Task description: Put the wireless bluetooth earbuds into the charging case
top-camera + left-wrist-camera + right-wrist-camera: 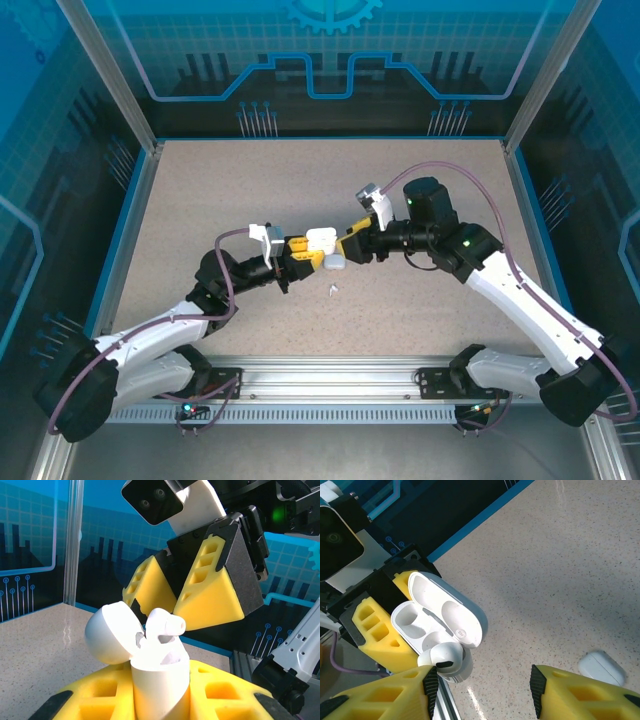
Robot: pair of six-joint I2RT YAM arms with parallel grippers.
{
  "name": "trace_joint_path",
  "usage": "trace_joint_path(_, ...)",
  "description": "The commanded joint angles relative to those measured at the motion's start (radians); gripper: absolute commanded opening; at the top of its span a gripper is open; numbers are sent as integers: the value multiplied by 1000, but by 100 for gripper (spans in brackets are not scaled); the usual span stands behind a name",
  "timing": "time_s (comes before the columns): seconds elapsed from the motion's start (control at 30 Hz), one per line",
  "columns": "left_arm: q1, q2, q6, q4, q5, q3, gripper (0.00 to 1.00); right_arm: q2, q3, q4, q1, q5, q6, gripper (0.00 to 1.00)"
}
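Top view, lower ctr: a loose white earbud is seen lying on the speckled counter, just below both pincers & touched by neither. Just above it a second case, closed, is laid flat on the counter. In the R wrist view it is found at lower right, beside the right-hand yellow finger but apart from it.

At ctr of the top view the charging case is pinched by the L pincer, w/ yellow pads pressed onto the case body. The case is held upright, lid swung open toward the left of the L wrist view. A white earbud is perched at the case mouth, tilted, not sunk into its well.

The R pincer is held spread, tips just above that earbud. In the R wrist view the earbud is seen close by the left-hand finger; contact can't be told.

Beyond, the counter is closed off by a blue-edged back wall.
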Motion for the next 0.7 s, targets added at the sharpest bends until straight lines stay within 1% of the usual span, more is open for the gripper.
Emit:
trace_joint_path(0.0, -7, 2, 0, 65, 12, 20, 8, 12, 33, 26, 18, -12, 9, 54)
trace_joint_path(0.43, -6, -3, 2, 66, 13, 12, 8, 49, 60, 48, 30, 2, 23, 55)
trace_joint_path(0.57, -7, -7, 4, 66, 9, 9, 8, 24, 67, 42, 29, -16, 14, 56)
trace_joint_path(0.67, -6, -11, 8, 66, 7, 6, 8, -15, 64, 39, 27, -16, 9, 60)
